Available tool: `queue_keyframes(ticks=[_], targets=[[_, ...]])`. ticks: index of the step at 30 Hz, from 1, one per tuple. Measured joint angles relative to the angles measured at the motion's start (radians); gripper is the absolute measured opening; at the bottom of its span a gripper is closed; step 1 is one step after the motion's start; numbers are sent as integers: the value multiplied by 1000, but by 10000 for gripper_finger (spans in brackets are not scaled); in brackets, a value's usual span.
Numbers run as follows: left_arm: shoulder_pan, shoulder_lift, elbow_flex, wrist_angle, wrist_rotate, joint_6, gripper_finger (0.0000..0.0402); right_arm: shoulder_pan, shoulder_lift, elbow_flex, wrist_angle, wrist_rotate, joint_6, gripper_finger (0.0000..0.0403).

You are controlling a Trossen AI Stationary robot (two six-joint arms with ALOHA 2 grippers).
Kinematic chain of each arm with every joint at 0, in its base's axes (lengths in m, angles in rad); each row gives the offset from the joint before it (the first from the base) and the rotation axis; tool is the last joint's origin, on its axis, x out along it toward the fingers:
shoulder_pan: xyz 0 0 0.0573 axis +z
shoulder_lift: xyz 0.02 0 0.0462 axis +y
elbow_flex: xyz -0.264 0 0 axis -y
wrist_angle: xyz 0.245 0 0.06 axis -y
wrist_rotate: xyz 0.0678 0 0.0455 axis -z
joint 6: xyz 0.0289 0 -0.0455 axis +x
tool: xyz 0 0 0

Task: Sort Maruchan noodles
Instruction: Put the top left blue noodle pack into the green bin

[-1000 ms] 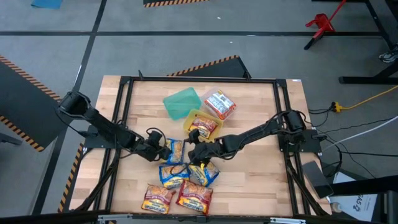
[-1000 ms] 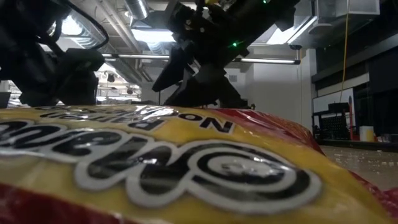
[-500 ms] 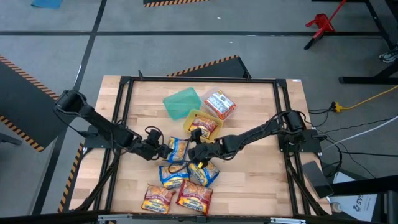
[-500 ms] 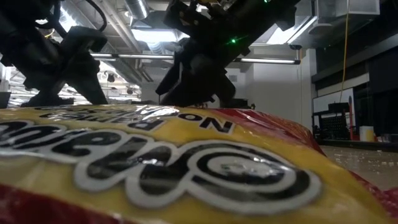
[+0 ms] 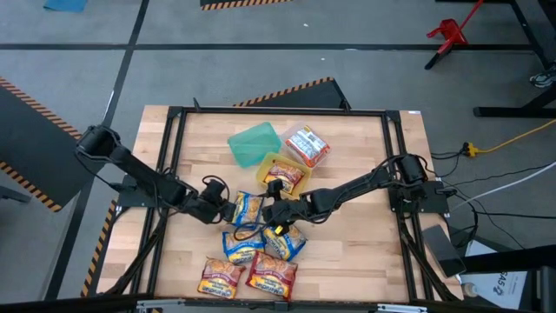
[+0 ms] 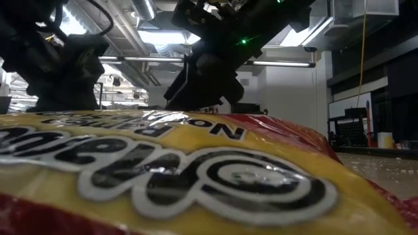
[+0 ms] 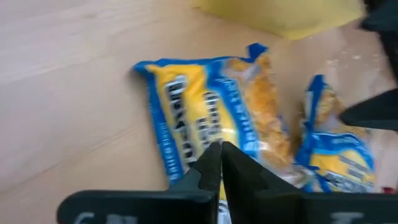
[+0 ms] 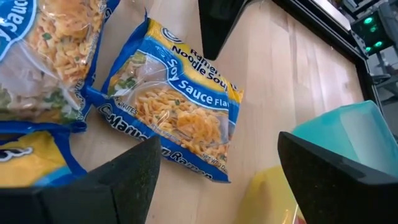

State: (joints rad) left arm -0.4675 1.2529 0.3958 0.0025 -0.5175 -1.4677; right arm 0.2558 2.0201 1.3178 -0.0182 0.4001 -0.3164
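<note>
Several Maruchan noodle packets lie on the wooden table. One blue-and-yellow packet (image 5: 247,209) (image 7: 211,106) (image 8: 174,115) lies flat at mid-table, and my left gripper (image 5: 228,211) (image 7: 219,155) is shut above its left edge. My right gripper (image 5: 271,214) (image 8: 217,180) hovers open just right of that packet, holding nothing. Two more blue packets (image 5: 241,247) (image 5: 283,242) and two orange-red ones (image 5: 219,278) (image 5: 274,276) lie nearer the front edge. One orange-red packet (image 6: 163,170) fills the low view. My left gripper has its two fingers closed together above the blue-and-yellow packet's edge (image 7: 205,140) that faces the table's left. The fingers (image 8: 214,31) come slanting down from the left side. The packet lies flat on the table. No wrapper is pinched by the fingertips.
A teal container (image 5: 254,143) and a yellow container (image 5: 287,165) holding an orange packet (image 5: 282,179) stand toward the far side. A red-and-white packet (image 5: 307,146) lies beside them. A black frame (image 5: 174,111) borders the table.
My left gripper has risen a little, above the blue-and-yellow packet, and has shut there. The packet has stayed flat in place. My right gripper has turned a little in place and stayed open.
</note>
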Motion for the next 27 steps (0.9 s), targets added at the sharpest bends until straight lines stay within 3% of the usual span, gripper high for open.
queue_keyframes(ticks=[12, 27], targets=[[4, -94, 1, -15, 13, 143, 1, 0, 0, 0, 2, -29, 137, 308], [20, 106, 5, 28, 80, 110, 0, 0, 0, 0, 9, -34, 155, 308]])
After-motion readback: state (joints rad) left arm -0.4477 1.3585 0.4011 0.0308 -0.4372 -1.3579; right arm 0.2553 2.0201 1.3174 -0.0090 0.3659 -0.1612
